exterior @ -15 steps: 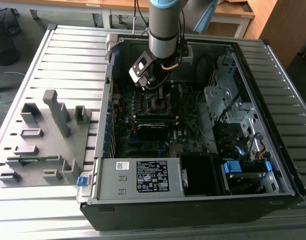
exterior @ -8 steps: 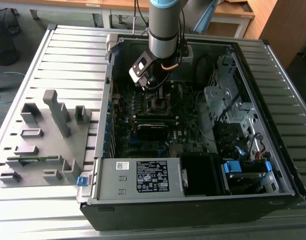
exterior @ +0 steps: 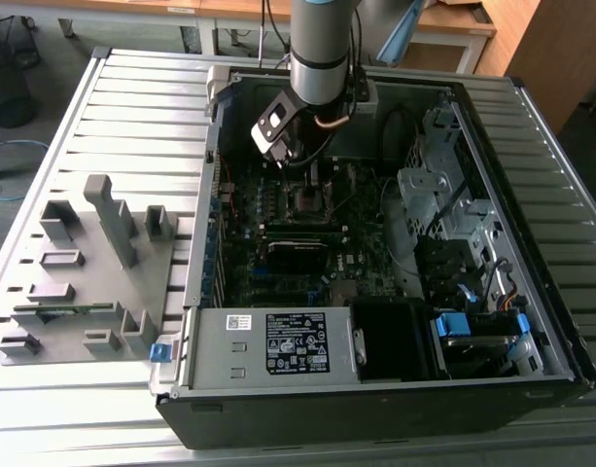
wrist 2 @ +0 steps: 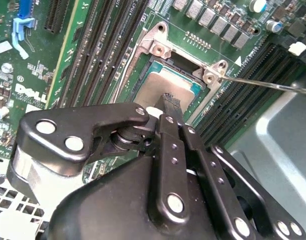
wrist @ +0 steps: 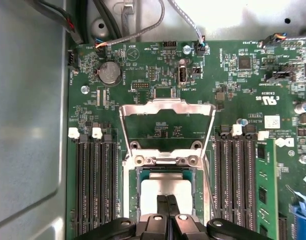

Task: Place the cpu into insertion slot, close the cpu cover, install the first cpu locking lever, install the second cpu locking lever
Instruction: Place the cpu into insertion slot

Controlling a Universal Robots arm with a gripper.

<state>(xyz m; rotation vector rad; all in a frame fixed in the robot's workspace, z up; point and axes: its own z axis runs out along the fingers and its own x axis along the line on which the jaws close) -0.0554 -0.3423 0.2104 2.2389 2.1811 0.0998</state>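
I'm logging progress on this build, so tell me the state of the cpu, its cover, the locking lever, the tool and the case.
cpu: lying in the socket, top uncovered.
cpu cover: open, tipped back off the socket.
locking lever: released, not holding the cover.
tool: shut, tips over the cpu.
computer case: lying flat, side open.

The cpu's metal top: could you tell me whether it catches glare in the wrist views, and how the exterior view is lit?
First wrist view: the cpu glares near white; second wrist view: it looks duller grey; exterior view: the inside of the case lies dim.
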